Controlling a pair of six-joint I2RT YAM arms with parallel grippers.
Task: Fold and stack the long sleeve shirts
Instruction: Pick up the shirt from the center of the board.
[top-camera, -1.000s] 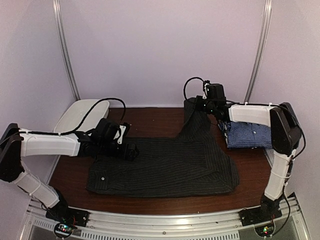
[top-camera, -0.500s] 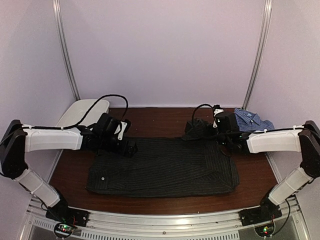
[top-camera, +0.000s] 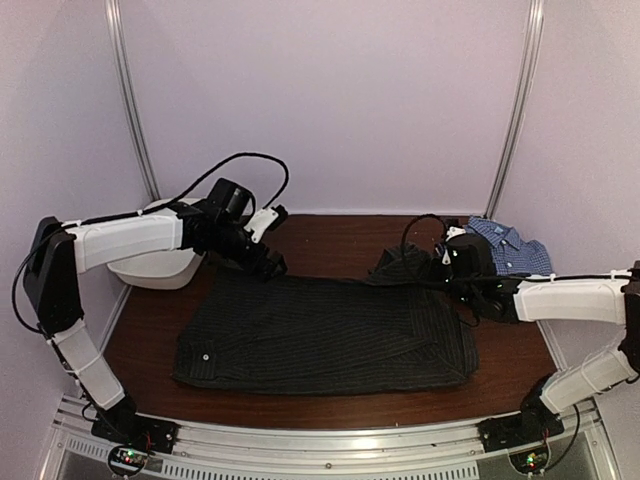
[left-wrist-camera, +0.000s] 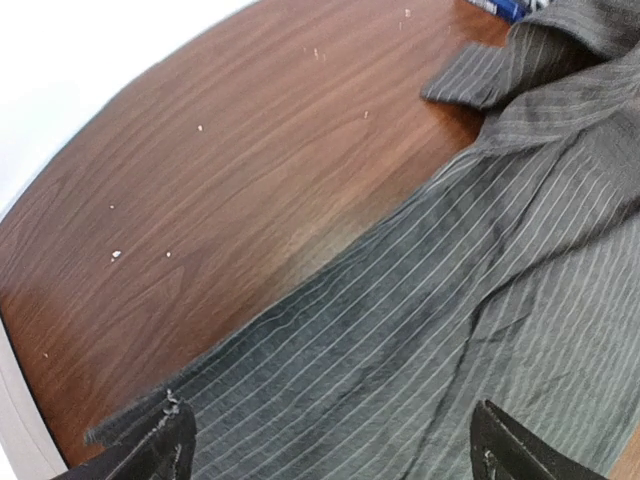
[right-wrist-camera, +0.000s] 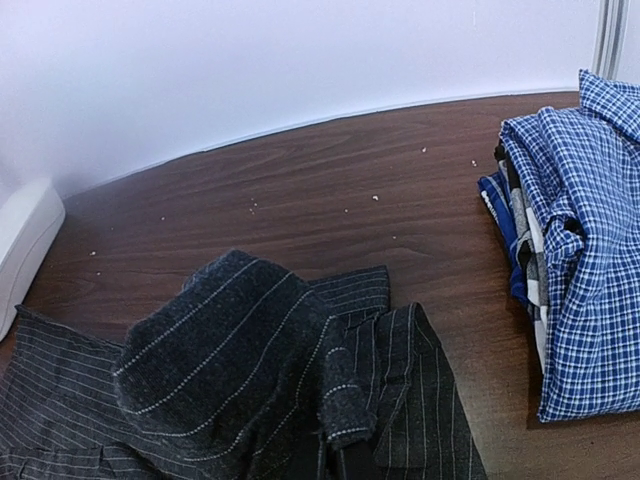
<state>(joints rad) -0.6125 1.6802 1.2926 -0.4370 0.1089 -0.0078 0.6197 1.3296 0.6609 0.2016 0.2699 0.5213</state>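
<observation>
Presently: blue-check shirt (top-camera: 510, 250) folded, right of black pinstripe shirt (top-camera: 320, 340); the latter spread on worktop (top-camera: 330, 240), partly folded, unstacked; left fingers (left-wrist-camera: 150, 452) wide, empty, above its far-left edge; right fingers (right-wrist-camera: 352, 468) clamped on its far-right bunched cloth.

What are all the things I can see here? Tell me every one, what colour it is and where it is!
black pinstriped shirt: one, black with thin pale stripes, spread across the middle of the table, bunched up at its far right corner
blue check shirt: one, blue and white, folded at the far right corner
tub: one, white, far left, partly hidden by the left arm
table: one, dark brown wood, under the shirts
left gripper: one, black, open, over the black pinstriped shirt's far left edge
right gripper: one, black, shut on the bunched part of the black pinstriped shirt
</observation>
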